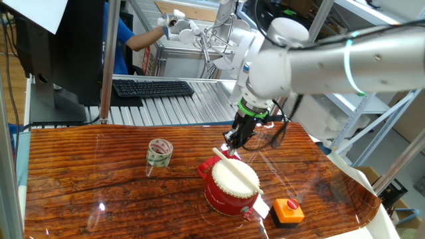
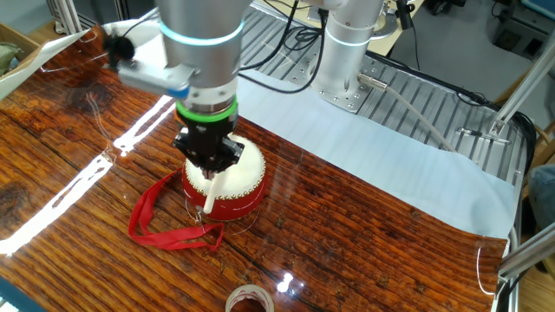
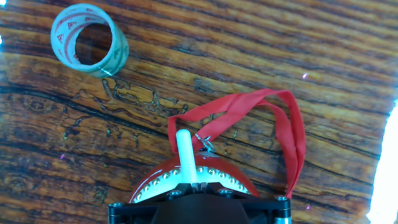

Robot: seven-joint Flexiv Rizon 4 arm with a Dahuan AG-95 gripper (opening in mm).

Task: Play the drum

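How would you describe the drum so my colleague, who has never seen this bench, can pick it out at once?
Start at the glossy wood-grain table and look under the arm's black claw. There sits the small squat red barrel-shaped drum with a cream-white skin and a red ribbon strap. Unlike the patterned tape roll and orange button box, it has a studded rim.

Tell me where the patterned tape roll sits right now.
In one fixed view, the patterned tape roll stands on the wooden table, left of the red drum and clear of it.
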